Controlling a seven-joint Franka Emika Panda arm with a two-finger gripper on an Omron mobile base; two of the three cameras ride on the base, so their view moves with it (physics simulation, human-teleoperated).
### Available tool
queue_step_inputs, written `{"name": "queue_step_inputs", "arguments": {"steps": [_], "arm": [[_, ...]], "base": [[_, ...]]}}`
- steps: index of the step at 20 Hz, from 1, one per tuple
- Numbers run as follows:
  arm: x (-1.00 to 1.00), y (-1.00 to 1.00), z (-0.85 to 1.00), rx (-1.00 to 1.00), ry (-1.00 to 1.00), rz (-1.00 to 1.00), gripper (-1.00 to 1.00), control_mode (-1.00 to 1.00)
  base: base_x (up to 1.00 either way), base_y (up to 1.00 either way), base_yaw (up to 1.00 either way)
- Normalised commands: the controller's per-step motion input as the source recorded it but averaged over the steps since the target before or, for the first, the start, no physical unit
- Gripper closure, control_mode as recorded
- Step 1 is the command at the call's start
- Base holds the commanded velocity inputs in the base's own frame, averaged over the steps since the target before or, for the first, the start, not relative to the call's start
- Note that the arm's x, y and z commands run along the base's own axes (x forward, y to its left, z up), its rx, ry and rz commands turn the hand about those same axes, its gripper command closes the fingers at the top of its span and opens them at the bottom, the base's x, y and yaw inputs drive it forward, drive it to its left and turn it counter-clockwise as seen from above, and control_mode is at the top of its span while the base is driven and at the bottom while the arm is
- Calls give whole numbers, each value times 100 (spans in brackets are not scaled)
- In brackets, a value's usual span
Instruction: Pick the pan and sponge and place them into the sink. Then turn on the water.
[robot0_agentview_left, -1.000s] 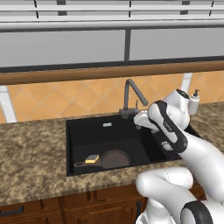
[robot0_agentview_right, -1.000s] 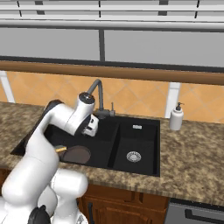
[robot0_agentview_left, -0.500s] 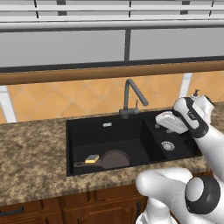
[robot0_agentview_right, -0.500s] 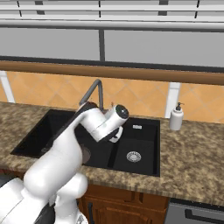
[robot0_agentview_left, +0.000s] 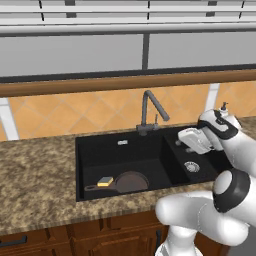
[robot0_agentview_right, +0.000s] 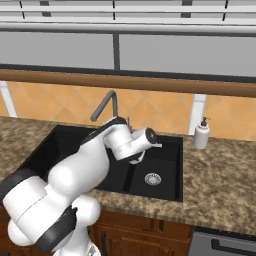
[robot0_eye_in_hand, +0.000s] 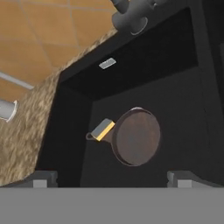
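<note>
- Hand view looked down into the big basin of the sink (robot0_eye_in_hand: 70, 127), and the gripper (robot0_eye_in_hand: 111, 177) had its two tips spread wide apart at the bottom of the picture with nothing between them, so totally released.
- The pan (robot0_eye_in_hand: 136, 142) sat flat on the floor of that big basin, round dark brown-grey, nearer the basin's front wall than its back wall.
- The sponge (robot0_eye_in_hand: 103, 129) was lying on the pan's handle, right up against the pan's rim. Yellow side and the grey-green scrub side both showed.
- From the left base view, the pan (robot0_agentview_left: 131, 181) was at the front of the large basin of the sink (robot0_agentview_left: 120, 150), handle pointing toward the front left corner, with the sponge (robot0_agentview_left: 105, 181) sitting on that handle.
- Same view, the gripper (robot0_agentview_left: 178, 141) hung over the narrower basin, above its silver drain (robot0_agentview_left: 191, 166), well apart from the pan.
- The faucet (robot0_agentview_left: 148, 111) stood at the back edge of the sink about where the two basins meet, spout angled out over the basin. I couldn't see any water coming out.
- In the right base view, the arm's wrist sat over the middle of the sink (robot0_agentview_right: 170, 175), and the gripper itself was too small to make out there.
- The white soap bottle (robot0_agentview_right: 201, 134) stood on the counter (robot0_agentview_right: 220, 180) just past the sink's back right corner.
</note>
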Motion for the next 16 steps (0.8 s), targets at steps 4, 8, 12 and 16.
{"name": "queue_step_inputs", "arguments": {"steps": [4, 8, 12, 16], "arm": [[43, 8, -25, 14, -8, 0, -100, -100], [38, 3, -16, 4, -2, 0, -100, -100], [2, -2, -2, 0, 0, 0, -100, -100], [13, 0, -2, 0, 0, 0, -100, -100]], "base": [[0, 0, 0], [0, 0, 0], [0, 0, 0], [0, 0, 0]]}}
